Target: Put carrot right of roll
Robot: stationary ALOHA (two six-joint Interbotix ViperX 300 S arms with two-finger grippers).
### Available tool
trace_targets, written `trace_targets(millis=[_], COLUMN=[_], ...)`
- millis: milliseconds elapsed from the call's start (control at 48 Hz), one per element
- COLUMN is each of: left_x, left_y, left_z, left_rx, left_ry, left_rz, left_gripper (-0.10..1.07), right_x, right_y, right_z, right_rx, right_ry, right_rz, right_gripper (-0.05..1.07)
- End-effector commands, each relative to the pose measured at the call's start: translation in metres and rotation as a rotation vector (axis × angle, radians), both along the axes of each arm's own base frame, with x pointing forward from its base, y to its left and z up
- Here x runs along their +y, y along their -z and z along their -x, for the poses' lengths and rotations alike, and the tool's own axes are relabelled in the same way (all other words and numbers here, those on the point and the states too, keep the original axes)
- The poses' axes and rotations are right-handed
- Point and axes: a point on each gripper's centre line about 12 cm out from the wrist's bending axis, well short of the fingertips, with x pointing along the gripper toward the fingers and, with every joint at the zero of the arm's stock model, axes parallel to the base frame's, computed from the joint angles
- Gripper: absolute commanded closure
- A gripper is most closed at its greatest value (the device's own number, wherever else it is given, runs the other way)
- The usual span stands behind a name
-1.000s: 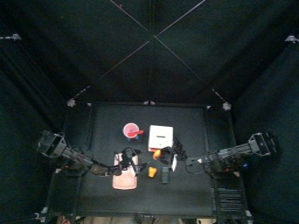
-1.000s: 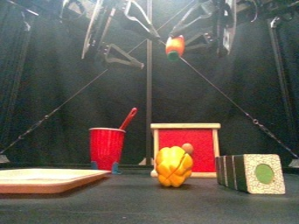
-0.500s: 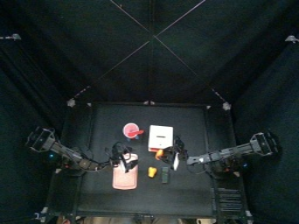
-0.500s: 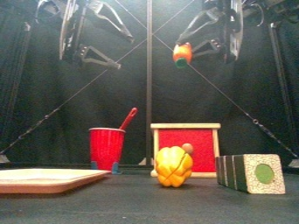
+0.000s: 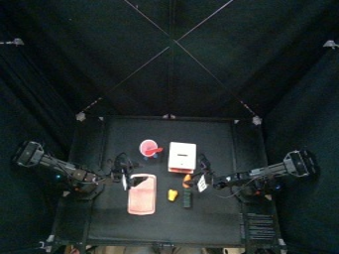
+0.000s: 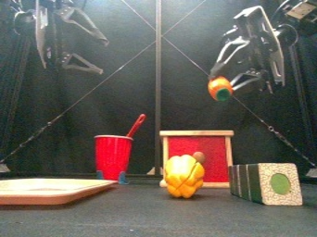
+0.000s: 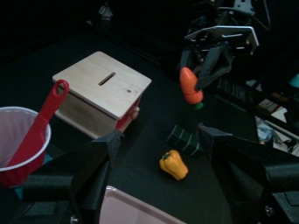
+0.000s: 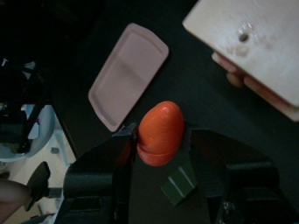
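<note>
The carrot [image 6: 221, 88], a slim deep-orange piece with a green end, hangs high above the table, with my right gripper [image 6: 232, 81] shut on it. The right wrist view shows the carrot [image 8: 160, 131] between the two jaws. The roll [image 6: 266, 182], a dark block with a green round face, stands at the front right of the table, below and slightly right of the carrot. From above, the carrot [image 5: 188, 180] is just behind the roll [image 5: 187, 199]. My left gripper [image 6: 72, 48] is raised at the far left, open and holding nothing. In its wrist view the carrot [image 7: 191, 85] is above the roll [image 7: 184, 137].
A yellow pepper [image 6: 183, 176] lies just left of the roll. Behind it stands a wooden box with a red front [image 6: 198, 157]. A red cup with a spoon [image 6: 113, 155] is further left. A pink slab [image 6: 50, 190] lies flat at the front left.
My right gripper has come down and to the right with the carrot. The left arm has drawn back to the left, away from the middle.
</note>
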Motion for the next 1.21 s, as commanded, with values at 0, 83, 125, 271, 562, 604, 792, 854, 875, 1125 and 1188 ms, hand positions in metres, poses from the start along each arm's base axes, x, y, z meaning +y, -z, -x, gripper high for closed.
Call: trace_targets(millis=[0, 83, 125, 271, 562, 604, 792, 854, 875, 1125, 1188], left_x=[-0.001, -0.001, -0.002, -0.002, -0.001, -0.001, -0.001, -0.001, -0.001, -0.001, -0.001], left_y=[-0.003, -0.002, -0.003, -0.001, 0.003, 0.004, 0.004, 0.005, 0.004, 0.006, 0.006], left_z=[0.0, 0.0, 0.0, 0.0, 0.002, 0.002, 0.002, 0.002, 0.002, 0.002, 0.002], left_rx=[-0.005, -0.001, -0.003, 0.0, 0.013, 0.017, 0.019, 0.021, 0.02, 0.022, 0.024], left_ry=[0.006, 0.01, 0.011, 0.012, 0.005, 0.002, -0.002, -0.002, -0.002, 0.0, 0.0], left_rz=[0.001, 0.002, 0.003, 0.003, 0.022, 0.027, 0.035, 0.035, 0.035, 0.034, 0.034], left_gripper=[-0.05, -0.05, -0.05, -0.05, -0.05, -0.05, -0.05, -0.05, -0.05, -0.05, -0.05], right_x=[0.006, 0.011, 0.013, 0.028, 0.042, 0.042, 0.043, 0.044, 0.045, 0.053, 0.054], right_y=[0.003, 0.019, 0.026, 0.048, 0.085, 0.089, 0.098, 0.099, 0.1, 0.108, 0.108], right_z=[0.004, 0.011, 0.013, 0.023, 0.048, 0.051, 0.053, 0.052, 0.051, 0.046, 0.044], right_rx=[0.007, 0.063, 0.088, 0.168, 0.315, 0.331, 0.367, 0.372, 0.374, 0.385, 0.384], right_ry=[0.003, 0.027, 0.037, 0.024, 0.064, 0.082, 0.106, 0.103, 0.101, 0.055, 0.05], right_rz=[-0.056, -0.117, -0.141, -0.191, -0.277, -0.296, -0.314, -0.312, -0.312, -0.317, -0.31], right_gripper=[0.31, 0.31, 0.31, 0.31, 0.31, 0.31, 0.31, 0.31, 0.31, 0.3, 0.3])
